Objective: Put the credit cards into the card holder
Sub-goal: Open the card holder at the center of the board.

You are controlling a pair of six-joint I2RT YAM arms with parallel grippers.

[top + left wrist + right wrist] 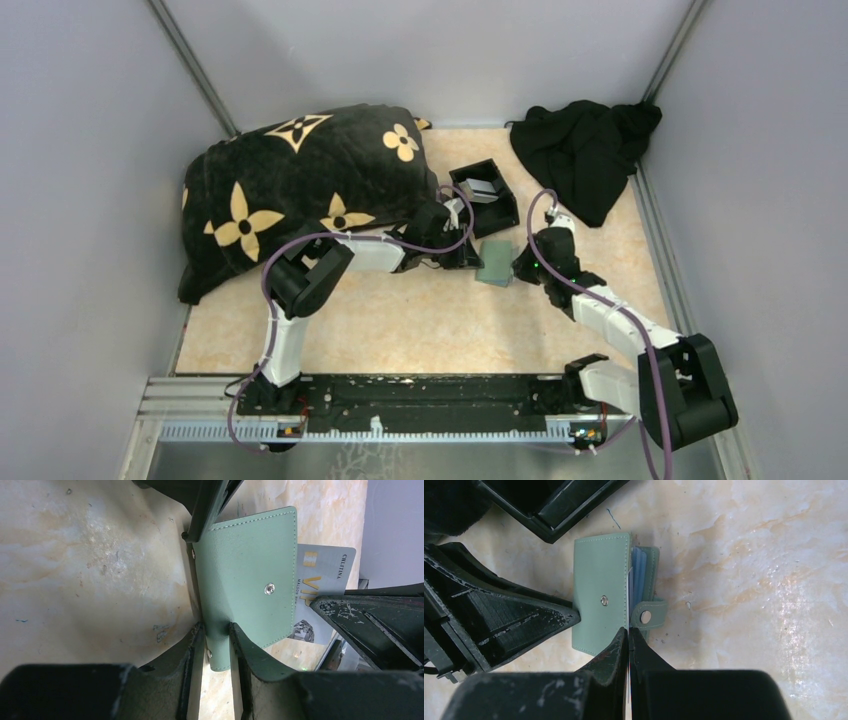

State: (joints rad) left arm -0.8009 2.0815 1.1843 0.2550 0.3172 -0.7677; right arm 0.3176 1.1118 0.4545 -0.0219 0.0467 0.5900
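Note:
The sage-green card holder [494, 263] lies on the table between my two grippers. In the left wrist view, the left gripper [216, 630] is part open around the card holder [245, 575] at its folded edge. A silvery credit card [327, 572] sticks out from behind the holder's far side. The right gripper [629, 630] is shut on that credit card, which shows edge-on as a thin pale line running into the card holder [601, 595]. Pale blue card edges [640, 570] show inside the holder. Its snap strap [649, 616] hangs loose. From above, the left gripper [468, 255] and right gripper [522, 268] face each other.
A black open-topped box [487, 190] stands just behind the holder, and its corner [554, 505] is close to both grippers. A black patterned blanket [290, 190] fills the back left. A black cloth [585, 150] lies at the back right. Grey walls close in three sides.

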